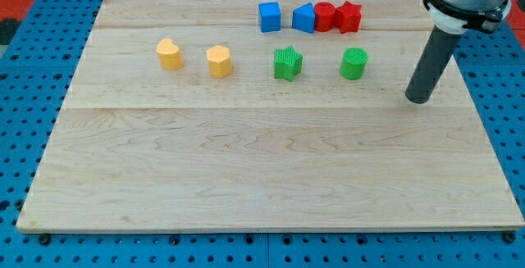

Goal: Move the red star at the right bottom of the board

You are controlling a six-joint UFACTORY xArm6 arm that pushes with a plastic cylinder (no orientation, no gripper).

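Note:
The red star [350, 17] sits near the view's top, at the right end of a row. It touches a red round block [326, 15], which touches a blue block [304, 18]. A blue cube [269, 16] stands apart to their left. My tip [417, 99] rests on the board to the right of and below the red star, well apart from it. The nearest block to my tip is the green round block [353, 63], to its left.
A green star [288, 63] stands left of the green round block. Two yellow blocks [170, 54] [219, 61] sit further left. The wooden board [262, 178] lies on a blue pegboard table [25, 96].

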